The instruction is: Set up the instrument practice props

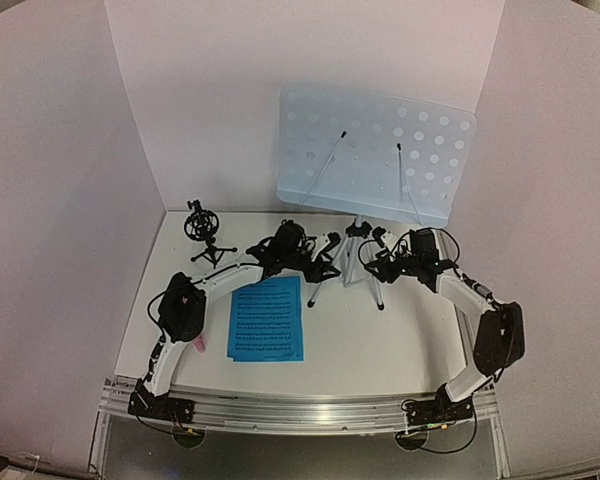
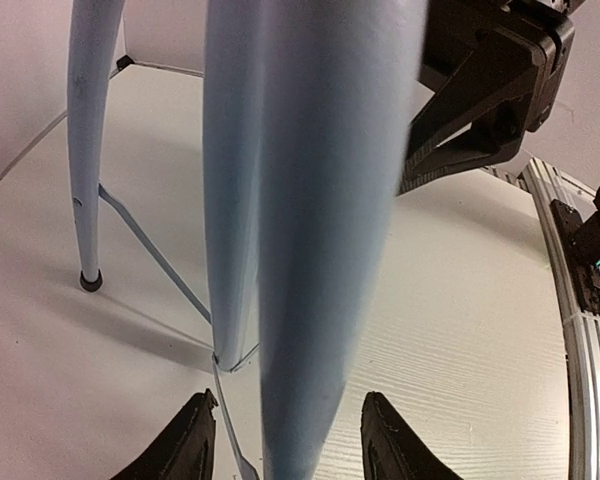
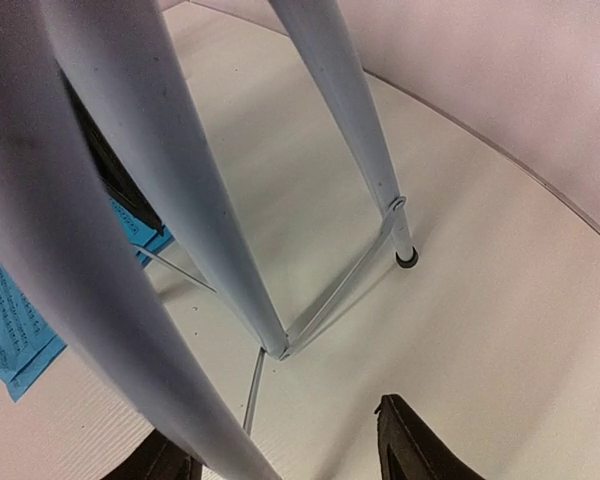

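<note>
White desk (image 1: 380,340) bore the music stand (image 1: 375,150); left gripper (image 2: 290,405) and right gripper (image 3: 280,430) each stood spread astride blurred tripod legs (image 2: 310,200), contact unclear.

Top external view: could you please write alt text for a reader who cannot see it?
The left gripper and right gripper flank the tripod of a pale blue music stand on a white table. Blue music sheets lie nearer; a black mic holder stands far left.
</note>
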Available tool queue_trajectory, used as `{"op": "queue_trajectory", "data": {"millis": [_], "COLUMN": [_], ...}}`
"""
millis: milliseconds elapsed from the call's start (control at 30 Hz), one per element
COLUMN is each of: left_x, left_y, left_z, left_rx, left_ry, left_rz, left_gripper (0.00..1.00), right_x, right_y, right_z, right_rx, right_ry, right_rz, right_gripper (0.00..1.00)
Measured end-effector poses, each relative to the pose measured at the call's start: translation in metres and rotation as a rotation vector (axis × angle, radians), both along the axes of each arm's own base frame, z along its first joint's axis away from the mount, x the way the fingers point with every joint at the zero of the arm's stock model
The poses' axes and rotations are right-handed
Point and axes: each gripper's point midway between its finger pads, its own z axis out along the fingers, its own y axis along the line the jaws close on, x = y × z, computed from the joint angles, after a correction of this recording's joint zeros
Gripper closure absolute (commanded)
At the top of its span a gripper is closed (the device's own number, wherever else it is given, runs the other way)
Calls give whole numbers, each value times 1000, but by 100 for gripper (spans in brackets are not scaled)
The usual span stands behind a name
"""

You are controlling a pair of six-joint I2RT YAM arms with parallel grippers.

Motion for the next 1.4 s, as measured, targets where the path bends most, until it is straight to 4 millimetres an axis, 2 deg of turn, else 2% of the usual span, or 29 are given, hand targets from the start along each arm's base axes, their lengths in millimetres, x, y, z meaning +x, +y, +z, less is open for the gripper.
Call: {"op": "queue_trajectory", "data": {"millis": [100, 200, 333, 500, 600, 700, 867, 967, 1100, 1200, 1267, 1400], "left_x": [-3, -12, -22, -42, -61, -83, -111, -130, -147, -152, -153, -151], "left_y": [3, 10, 26, 62, 87, 116, 175, 205, 223, 247, 269, 310], "left_z": [-2, 6, 39, 78, 85, 73, 39, 20, 7, -17, -39, -81], "left_rx": [14, 19, -3, -10, 15, 73, 191, 250, 302, 363, 422, 550], "left_ry": [3, 13, 1, -42, -63, -43, -6, 14, -1, -20, -13, -1], "left_rz": [-17, -38, -60, -72, -90, -106, -90, -71, -78, -65, -43, -5], "left_gripper": [43, 40, 38, 37, 36, 33, 29, 28, 29, 29, 29, 30], "right_x": [-3, -7, -17, -35, -45, -58, -87, -103, -110, -121, -133, -162], "right_y": [-1, -2, -5, -11, -9, -2, 21, 26, 17, 19, 35, 91], "right_z": [3, 15, 46, 83, 86, 74, 52, 45, 42, 33, 23, -17], "right_rx": [13, 35, 81, 136, 153, 147, 108, 91, 83, 73, 62, -29], "right_ry": [16, 19, -8, -26, 17, 100, 226, 271, 309, 367, 418, 536], "right_rz": [-13, -33, -74, -147, -189, -226, -245, -259, -323, -370, -367, -309], "right_gripper": [33, 29, 27, 27, 27, 27, 27, 28, 30, 31, 31, 32]}}
